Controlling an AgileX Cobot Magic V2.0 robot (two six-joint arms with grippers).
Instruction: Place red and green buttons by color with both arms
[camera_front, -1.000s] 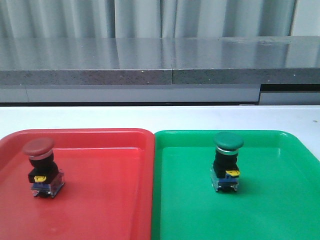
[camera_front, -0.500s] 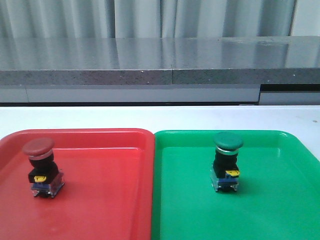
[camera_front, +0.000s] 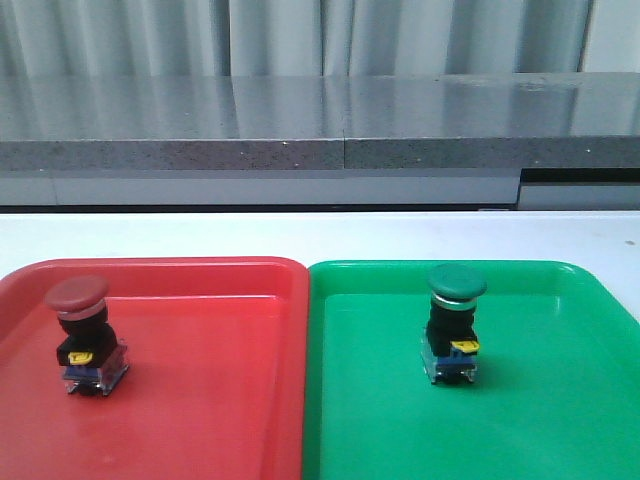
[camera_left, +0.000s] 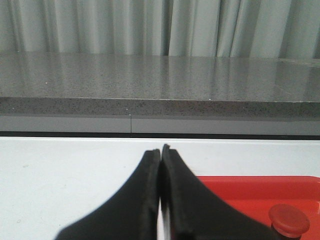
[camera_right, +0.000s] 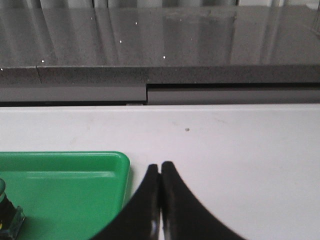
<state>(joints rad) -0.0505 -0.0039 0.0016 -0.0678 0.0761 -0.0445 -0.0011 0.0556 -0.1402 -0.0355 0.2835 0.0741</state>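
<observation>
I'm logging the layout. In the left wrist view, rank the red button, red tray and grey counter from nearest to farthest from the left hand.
1. Red tray, right beside the shut left hand.
2. Red button, further along that tray.
3. Grey counter, across the white table.

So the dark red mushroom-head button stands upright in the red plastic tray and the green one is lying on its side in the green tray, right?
Not quite: the green mushroom-head button stands upright too, in the green plastic tray, as the front view shows.
</observation>
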